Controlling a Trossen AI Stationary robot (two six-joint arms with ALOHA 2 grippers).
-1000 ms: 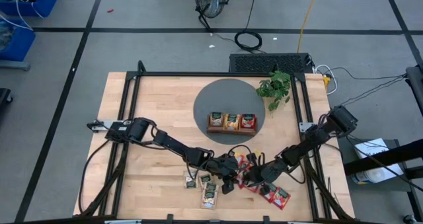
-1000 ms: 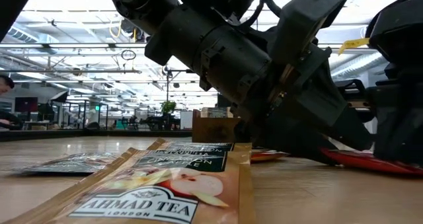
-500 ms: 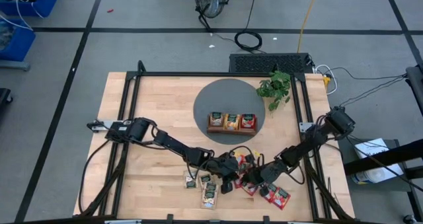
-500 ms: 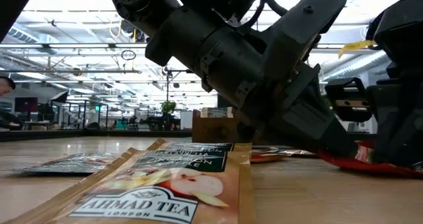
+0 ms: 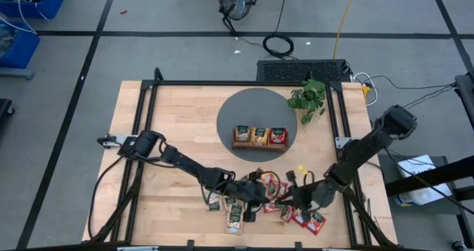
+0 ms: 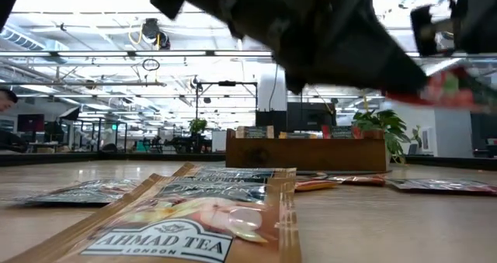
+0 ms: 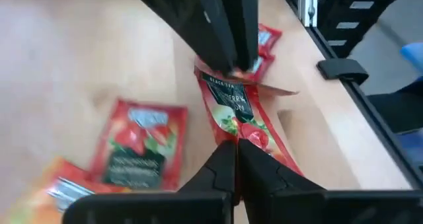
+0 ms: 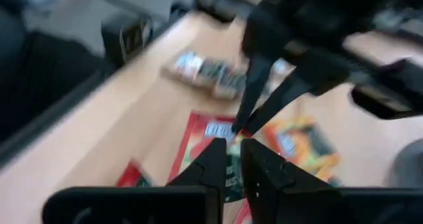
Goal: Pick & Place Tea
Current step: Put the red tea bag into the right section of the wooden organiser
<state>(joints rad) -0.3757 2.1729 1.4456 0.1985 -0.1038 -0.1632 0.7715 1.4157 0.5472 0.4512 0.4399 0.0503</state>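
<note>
— Two pincers on one red sachet [image 7: 239,121], lifted off the surface?
— Yes: my left pincer [image 7: 236,147] clamps it — right pincer [image 8: 229,148] barely parted. Opposing pulls could tear it.

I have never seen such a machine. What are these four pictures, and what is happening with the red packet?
It is a robot with two dark arms at a wooden table. One camera looks down from above, one sits at table height, and one rides on each wrist. Loose tea sachets lie on the table; a wooden tray with three sachets in it stands near a plant. The left tool is shut on one end of a red sachet, held above the table. The right tool is at its other end.
</note>
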